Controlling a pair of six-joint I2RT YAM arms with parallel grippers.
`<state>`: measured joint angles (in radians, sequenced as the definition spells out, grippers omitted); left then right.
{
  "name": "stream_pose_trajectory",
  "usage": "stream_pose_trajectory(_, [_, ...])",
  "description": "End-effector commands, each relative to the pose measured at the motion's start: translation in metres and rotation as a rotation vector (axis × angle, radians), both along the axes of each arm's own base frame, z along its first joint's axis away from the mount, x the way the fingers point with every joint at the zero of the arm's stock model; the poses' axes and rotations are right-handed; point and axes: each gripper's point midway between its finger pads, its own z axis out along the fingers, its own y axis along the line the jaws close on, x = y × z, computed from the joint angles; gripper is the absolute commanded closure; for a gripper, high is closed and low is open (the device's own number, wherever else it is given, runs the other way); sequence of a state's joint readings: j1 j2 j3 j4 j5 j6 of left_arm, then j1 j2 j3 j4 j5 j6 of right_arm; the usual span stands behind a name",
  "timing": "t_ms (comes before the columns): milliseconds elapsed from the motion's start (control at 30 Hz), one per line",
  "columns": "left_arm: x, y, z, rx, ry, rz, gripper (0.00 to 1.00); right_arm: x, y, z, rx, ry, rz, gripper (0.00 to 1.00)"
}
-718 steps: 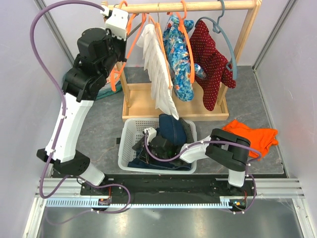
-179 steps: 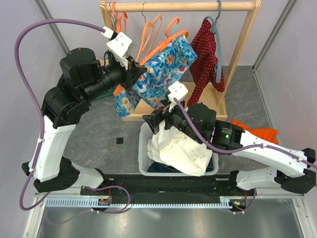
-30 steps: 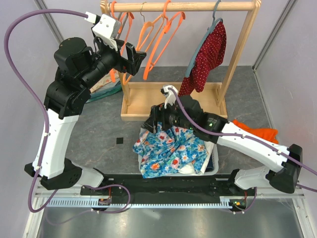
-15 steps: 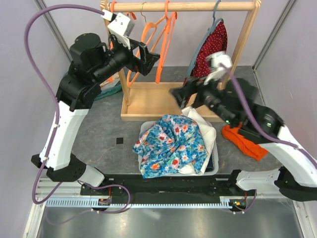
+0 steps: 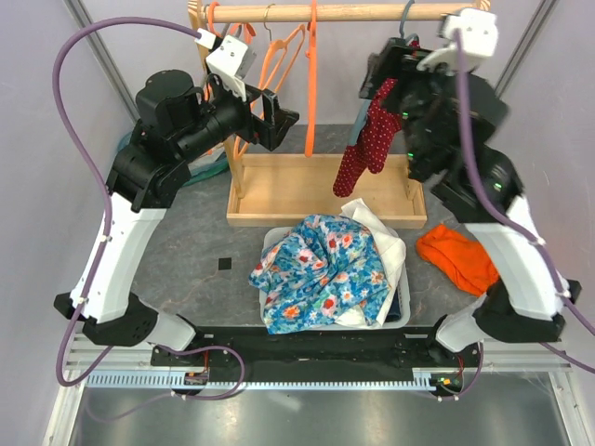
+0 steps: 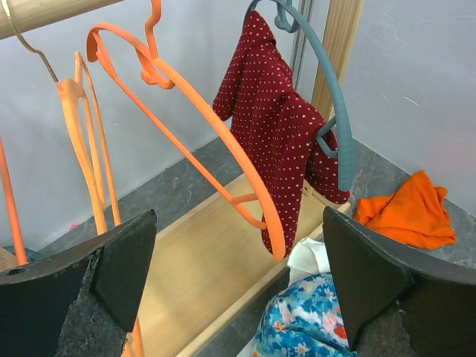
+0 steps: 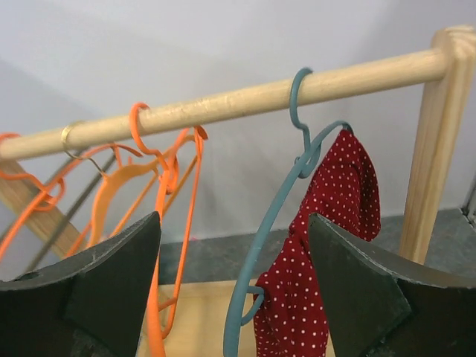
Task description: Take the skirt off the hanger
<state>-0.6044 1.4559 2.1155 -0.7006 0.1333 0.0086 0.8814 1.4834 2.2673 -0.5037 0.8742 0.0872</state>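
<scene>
Far left: left hand (image 5: pixel 277 113), lifted high beside the wooden rack, jaws spread wide, gripping nothing.

Just right of it, framed between its fingers in the wrist view: orange hangers (image 5: pixel 310 84), all bare, hooked on the wooden rail (image 5: pixel 353 12), one of them tilted. Cannot tell which of them, if any, belongs to the task.

Below the rail: flat wooden base (image 5: pixel 279 190) of the rack, standing on the grey worktop (image 5: pixel 186 242).

Nearer to the arms, in the middle: white basket (image 5: pixel 406 293), filled over the rim, with a blue floral garment (image 5: pixel 321 269) on top and a white garment (image 5: pixel 381 232) showing at its right side.

Place of the skirt: cannot tell from the three views.

Further right on the rail: grey-blue hanger (image 6: pixel 338 119), carrying a dark red dotted garment (image 5: pixel 372 139), hanging down toward the base.

Close to this hanger, high up: right hand (image 7: pixel 233 219), jaws also wide apart, touching nothing.

Far right, on the worktop: crumpled orange cloth (image 5: pixel 456 255), near the basket, apart from the rack.
</scene>
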Motion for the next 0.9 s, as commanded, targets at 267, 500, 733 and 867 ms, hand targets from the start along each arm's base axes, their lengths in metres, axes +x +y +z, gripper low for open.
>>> stream_pose_trajectory(267, [-0.022,0.023,0.018,0.003,-0.096,0.027,0.01,0.071,0.002,-0.057,-0.082,0.111,-0.178,0.17])
stream_pose_trajectory(500, [-0.021,0.028,0.011,0.015,-0.087,0.048,0.01,0.108,-0.016,-0.074,-0.088,0.136,-0.178,0.18])
stream_pose_trajectory(733, [-0.019,0.03,0.005,0.023,-0.075,0.063,0.01,0.15,-0.019,-0.109,-0.066,0.233,-0.093,0.25])
stream_pose_trajectory(867, [-0.018,0.031,0.002,0.027,-0.07,0.072,0.0,0.154,-0.023,-0.116,-0.077,0.249,-0.08,0.26])
